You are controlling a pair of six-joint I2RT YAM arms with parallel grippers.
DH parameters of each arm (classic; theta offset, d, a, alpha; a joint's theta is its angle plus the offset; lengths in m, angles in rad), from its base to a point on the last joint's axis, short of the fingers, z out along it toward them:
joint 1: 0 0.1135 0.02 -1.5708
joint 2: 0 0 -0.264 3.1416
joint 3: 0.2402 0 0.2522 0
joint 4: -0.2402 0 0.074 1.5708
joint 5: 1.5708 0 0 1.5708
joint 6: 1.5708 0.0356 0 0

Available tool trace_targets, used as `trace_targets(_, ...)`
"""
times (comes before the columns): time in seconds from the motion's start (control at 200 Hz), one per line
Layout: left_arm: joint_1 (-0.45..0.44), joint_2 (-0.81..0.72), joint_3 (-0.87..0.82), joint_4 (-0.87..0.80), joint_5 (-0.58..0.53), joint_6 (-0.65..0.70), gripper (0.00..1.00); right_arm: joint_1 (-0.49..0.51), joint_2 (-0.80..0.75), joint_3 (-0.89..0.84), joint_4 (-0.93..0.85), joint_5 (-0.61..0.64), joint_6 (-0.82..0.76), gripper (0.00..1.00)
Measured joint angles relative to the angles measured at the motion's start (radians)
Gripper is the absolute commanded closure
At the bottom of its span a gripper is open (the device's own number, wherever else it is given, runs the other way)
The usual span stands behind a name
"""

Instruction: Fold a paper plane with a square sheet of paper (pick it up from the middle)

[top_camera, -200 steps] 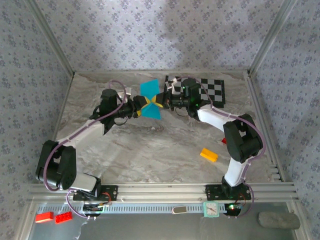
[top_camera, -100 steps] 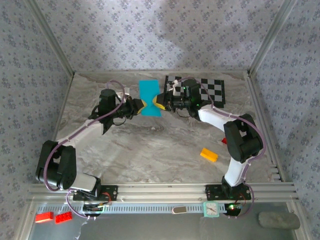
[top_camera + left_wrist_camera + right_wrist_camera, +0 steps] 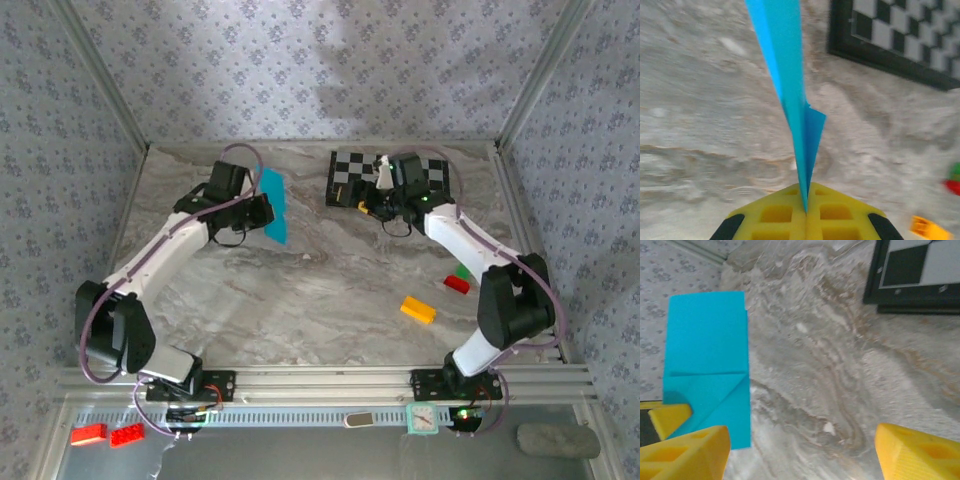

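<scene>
Showing the one thin cyan-blue square sheet of paper [image 3: 707, 360] folded narrow with a diagonal crease, judged not yet a pointed plane, pinched by the closed left hand [image 3: 806, 212] over the rear left of the marbled table [image 3: 300, 290]; right hand [image 3: 802, 452] empty and open; one black-and-white chessboard [image 3: 345, 178], one yellow-orange block [image 3: 418, 310].

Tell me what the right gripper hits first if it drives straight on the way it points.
Most likely bare marble tabletop: the open right gripper aims between the blue paper and the chessboard, though depth is unclear.
</scene>
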Motion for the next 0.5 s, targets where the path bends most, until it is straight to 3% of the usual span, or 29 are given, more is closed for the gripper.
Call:
trace_targets(0.28,-0.150,0.248,0.220,-0.335,-0.496,0.121,0.94,-0.009,-0.059,-0.029,-0.061,0.159,-0.057,0.18)
trace_targets(0.39,-0.184,0.357,0.285,-0.414,-0.614,0.119,0.94,-0.023,-0.066,-0.053,-0.067,0.192,-0.057,0.18)
trace_targets(0.5,-0.208,0.444,0.329,-0.458,-0.664,0.107,0.92,-0.043,-0.082,-0.085,-0.070,0.207,-0.056,0.19)
